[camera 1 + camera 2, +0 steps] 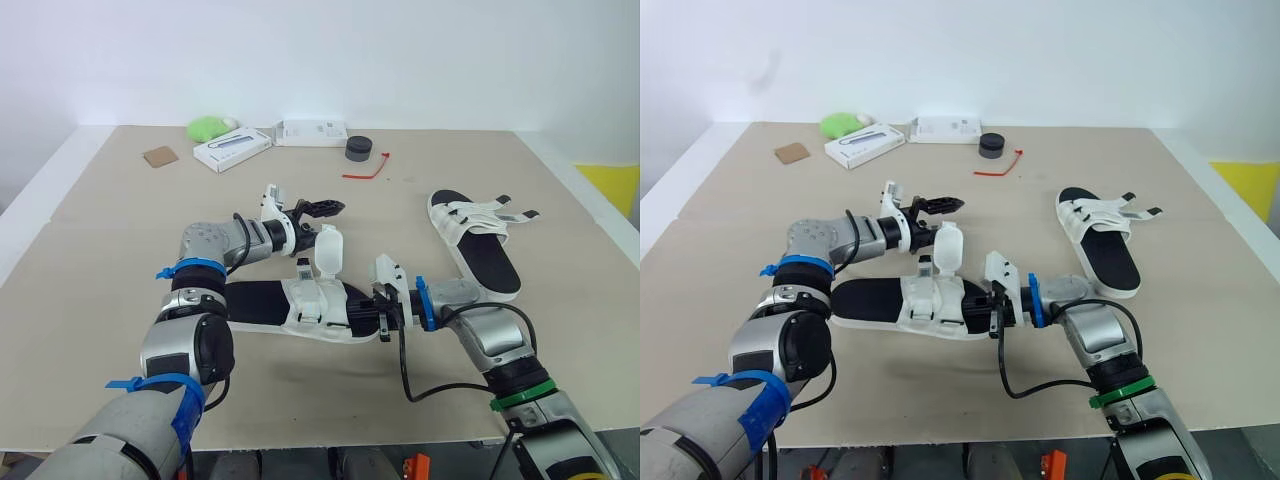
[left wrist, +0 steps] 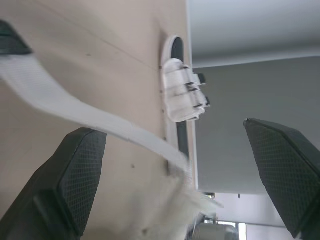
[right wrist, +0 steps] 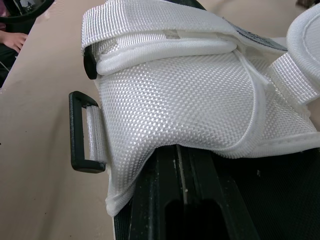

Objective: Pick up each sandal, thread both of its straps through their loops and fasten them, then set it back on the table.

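Near sandal (image 1: 300,305) lies flat on the table (image 1: 100,230), centre front, black footbed up, white upper in the middle. One white strap (image 1: 328,250) is undone and stands up off the upper. Left gripper (image 1: 325,208) hangs just above that strap, fingers (image 2: 75,175) spread wide, holding nothing. In the left wrist view the loose strap runs blurred across the gap between them.

Right gripper (image 1: 381,318) sits at the sandal's right end, touching it; can't tell if it's open or closed. The right wrist view looks straight onto the woven white upper, with one strap folded down over the top. A black loop (image 3: 80,132) sticks out at the side, with a short white strap through it.

Second sandal (image 1: 480,245) is on the table well off to the right. It's flat, and its strap ends fan out loose to the side.

At the far edge of the table:
- green lump (image 1: 208,128)
- two white boxes (image 1: 232,149) (image 1: 312,132)
- black round object (image 1: 359,149)
- red tie (image 1: 365,172)
- brown square (image 1: 160,156)
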`<action>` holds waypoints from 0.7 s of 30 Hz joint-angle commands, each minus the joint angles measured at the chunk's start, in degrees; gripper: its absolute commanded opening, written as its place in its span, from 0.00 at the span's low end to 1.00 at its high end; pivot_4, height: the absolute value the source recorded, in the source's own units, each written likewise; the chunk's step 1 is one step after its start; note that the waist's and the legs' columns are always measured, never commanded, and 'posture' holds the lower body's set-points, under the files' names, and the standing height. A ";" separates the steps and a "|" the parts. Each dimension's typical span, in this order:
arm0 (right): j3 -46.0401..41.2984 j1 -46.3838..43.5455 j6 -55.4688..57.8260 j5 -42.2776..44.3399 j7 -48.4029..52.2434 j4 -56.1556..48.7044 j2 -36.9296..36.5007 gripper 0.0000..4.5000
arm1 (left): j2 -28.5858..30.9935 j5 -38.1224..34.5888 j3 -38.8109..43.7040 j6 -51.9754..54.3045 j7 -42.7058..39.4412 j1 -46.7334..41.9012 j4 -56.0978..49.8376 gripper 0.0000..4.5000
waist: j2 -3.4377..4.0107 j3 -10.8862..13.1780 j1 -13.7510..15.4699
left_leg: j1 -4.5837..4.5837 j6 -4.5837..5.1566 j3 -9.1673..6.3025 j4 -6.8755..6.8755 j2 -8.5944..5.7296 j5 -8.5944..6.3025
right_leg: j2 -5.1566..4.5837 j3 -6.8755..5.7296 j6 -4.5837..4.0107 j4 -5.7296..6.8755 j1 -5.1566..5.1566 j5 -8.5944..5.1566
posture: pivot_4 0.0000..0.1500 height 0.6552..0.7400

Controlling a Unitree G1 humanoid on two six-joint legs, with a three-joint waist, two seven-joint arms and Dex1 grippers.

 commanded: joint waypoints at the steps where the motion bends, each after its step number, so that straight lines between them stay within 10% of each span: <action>1: 3.00 3.21 3.27 -3.25 -1.50 3.64 -0.89 0.00 | -0.38 1.92 0.12 -3.23 -1.86 -3.07 2.19 1.00 | 0.00 0.00 0.00 | 0.00 0.00 0.00 0.00 0.00 0.00 | 0.00 0.00 0.00 0.00 0.00 0.00 | 1.00 1.00; 10: 2.97 3.49 3.65 -3.21 -1.83 3.36 -0.42 0.00 | -0.54 5.55 0.37 -7.71 -4.71 -5.45 6.53 1.00 | 0.00 0.00 0.00 | 0.00 -0.01 0.00 -0.05 0.00 0.00 | 0.00 0.00 0.04 0.00 0.00 -0.04 | 1.00 1.00; 21: 2.97 3.25 3.83 -3.24 -1.76 3.57 -0.24 0.00 | -0.48 6.68 0.35 -7.58 -8.36 -6.07 6.25 0.02 | 0.00 0.00 0.00 | 0.00 -0.01 0.00 -0.09 0.00 0.00 | 0.00 0.00 0.04 0.00 -0.01 -0.05 | 1.00 1.00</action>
